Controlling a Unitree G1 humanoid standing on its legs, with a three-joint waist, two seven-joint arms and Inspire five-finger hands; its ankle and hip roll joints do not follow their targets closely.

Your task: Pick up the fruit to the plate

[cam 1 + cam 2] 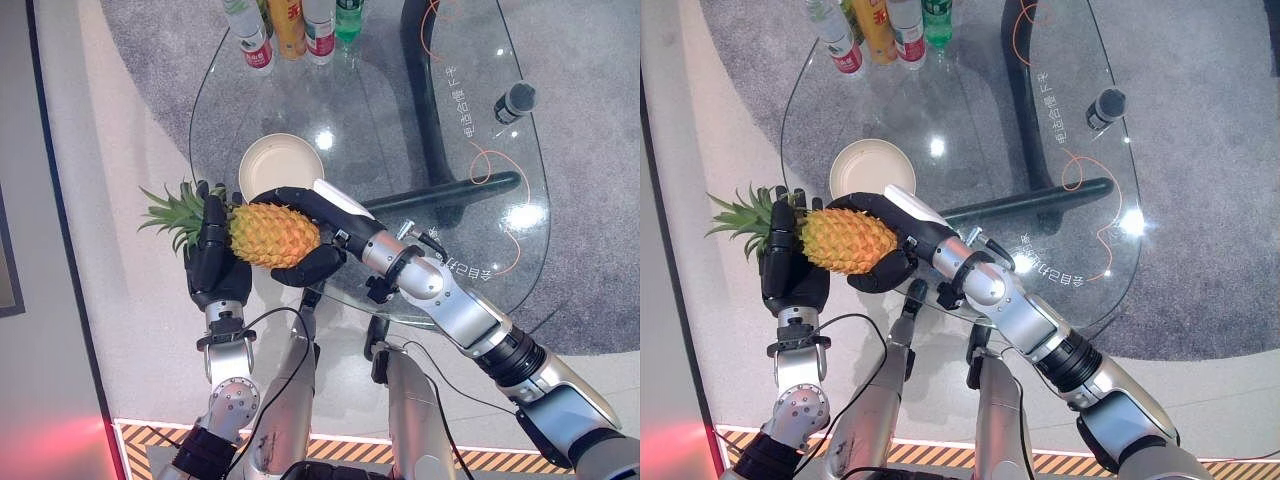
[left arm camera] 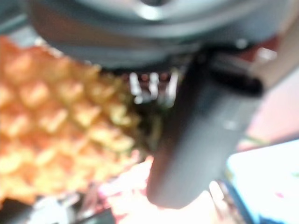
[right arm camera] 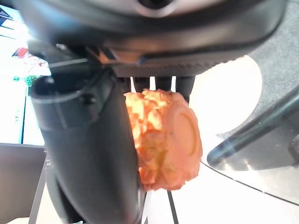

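While held clear of the glass counter (image 1: 470,200) at its near left edge, the pineapple (image 1: 272,234) lies on its side: orange-yellow, scaled skin, green spiky crown pointing left. The right hand (image 1: 318,232) is clenched around the fruit's body, fingers over the far side and thumb beneath. The left hand (image 1: 213,258) stands upright at the crown end, fingers straight against the fruit, not curled around it. The cream plate (image 1: 280,165) sits on the counter just beyond the pineapple. Bottles (image 1: 290,28) stand along the far edge.
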